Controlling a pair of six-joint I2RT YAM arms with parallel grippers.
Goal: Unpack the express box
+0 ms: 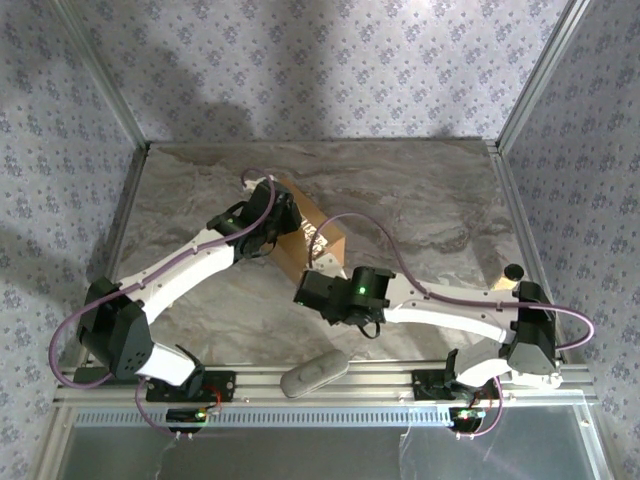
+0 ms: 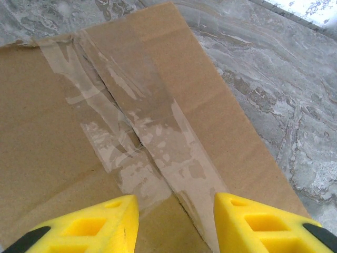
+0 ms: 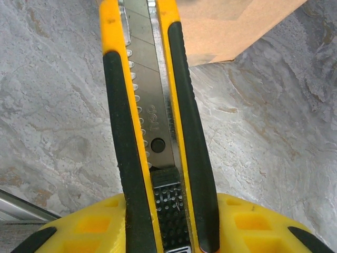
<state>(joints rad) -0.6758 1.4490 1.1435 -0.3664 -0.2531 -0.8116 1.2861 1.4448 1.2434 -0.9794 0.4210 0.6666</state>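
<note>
The express box (image 1: 322, 236), a brown cardboard carton, lies mid-table between my two arms. Its top (image 2: 58, 158) has clear tape (image 2: 158, 132) along the seam, and the seam looks split under the tape. My left gripper (image 1: 282, 214) hovers right over that top, open, its yellow fingertips (image 2: 118, 219) on either side of the seam, nothing between them (image 2: 176, 213). My right gripper (image 1: 314, 290) sits just in front of the box, shut (image 3: 164, 224) on a yellow-and-black utility knife (image 3: 152, 105). The knife points toward the box's corner (image 3: 226, 26).
The tabletop (image 1: 430, 200) is marbled grey, fenced by aluminium rails and patterned walls. A grey oblong object (image 1: 313, 372) rests on the front rail between the arm bases. A small pale-yellow bottle with a black cap (image 1: 514, 270) stands near the right edge.
</note>
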